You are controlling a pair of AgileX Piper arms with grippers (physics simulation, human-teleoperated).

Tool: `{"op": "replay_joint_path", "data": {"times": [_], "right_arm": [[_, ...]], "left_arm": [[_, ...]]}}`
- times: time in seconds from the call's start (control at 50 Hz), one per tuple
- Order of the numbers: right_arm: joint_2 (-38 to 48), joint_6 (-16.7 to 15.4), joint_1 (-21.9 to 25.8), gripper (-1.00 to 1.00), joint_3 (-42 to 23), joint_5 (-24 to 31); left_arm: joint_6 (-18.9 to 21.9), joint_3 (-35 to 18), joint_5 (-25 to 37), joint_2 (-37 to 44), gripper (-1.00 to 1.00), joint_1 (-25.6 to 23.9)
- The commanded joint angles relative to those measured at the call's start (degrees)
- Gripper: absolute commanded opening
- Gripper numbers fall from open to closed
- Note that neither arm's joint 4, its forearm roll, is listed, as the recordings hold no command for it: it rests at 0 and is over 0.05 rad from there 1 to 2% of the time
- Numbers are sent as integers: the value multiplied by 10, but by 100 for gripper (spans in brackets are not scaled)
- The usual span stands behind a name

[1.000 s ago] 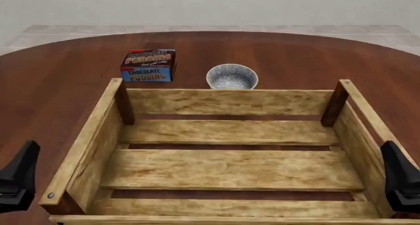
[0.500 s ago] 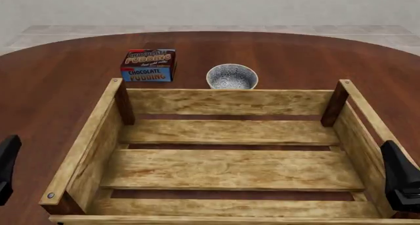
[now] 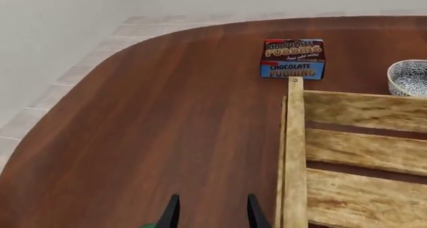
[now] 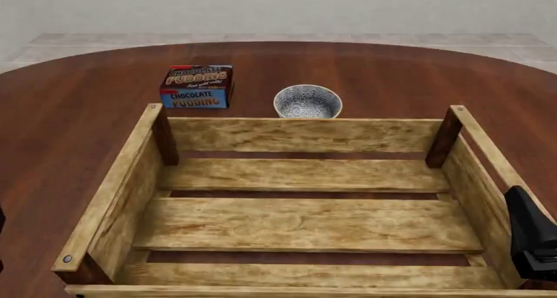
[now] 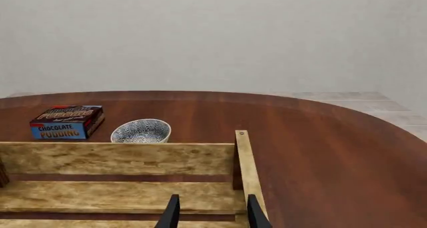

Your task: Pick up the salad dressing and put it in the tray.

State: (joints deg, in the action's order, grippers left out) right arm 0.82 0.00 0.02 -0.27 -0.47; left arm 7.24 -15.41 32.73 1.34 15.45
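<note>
The left gripper (image 3: 208,215) is seen in its wrist view with both dark fingertips apart and nothing between them, poised over bare table (image 3: 167,128). Just beside one fingertip, at the picture's edge, a small sliver of dark green (image 3: 148,225) is visible; it may be the cap of the salad dressing, but too little is shown to tell, and the bottle's body is not seen in any view. Immediately to the gripper's other side runs the plank wall of the tray (image 3: 294,153), the light wooden crate with slats. Well ahead of the gripper, past the tray's far corner, a blue-and-red box (image 3: 293,58) is set, on which "CHOCOLATE PUDDING" can be read twice (a smaller line between is too fine to read). A speckled bowl (image 3: 408,77) is placed beside it.

The right gripper (image 5: 209,215) is likewise held with its fingers parted and empty, above the tray's right-hand wall. In the front view only its dark body is seen at the lower right edge.
</note>
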Motion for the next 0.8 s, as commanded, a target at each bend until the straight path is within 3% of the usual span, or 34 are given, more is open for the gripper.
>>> {"op": "replay_joint_path", "data": {"times": [0.02, 0.08, 0.26, 0.46, 0.66, 0.74, 0.8], "right_arm": [[0, 0, 0, 100, 0, 0], [0, 0, 0, 100, 0, 0], [0, 0, 0, 100, 0, 0], [0, 0, 0, 100, 0, 0], [0, 0, 0, 100, 0, 0], [0, 0, 0, 100, 0, 0], [0, 0, 0, 100, 0, 0]], "left_arm": [[0, 11, 9, -13, 100, 77], [1, -10, 23, -13, 100, 86], [16, -5, 5, -13, 100, 135], [10, 25, -19, -13, 100, 180], [37, 77, -52, -13, 100, 240], [71, 100, -87, -13, 100, 270], [59, 107, -82, -13, 100, 277]]}}
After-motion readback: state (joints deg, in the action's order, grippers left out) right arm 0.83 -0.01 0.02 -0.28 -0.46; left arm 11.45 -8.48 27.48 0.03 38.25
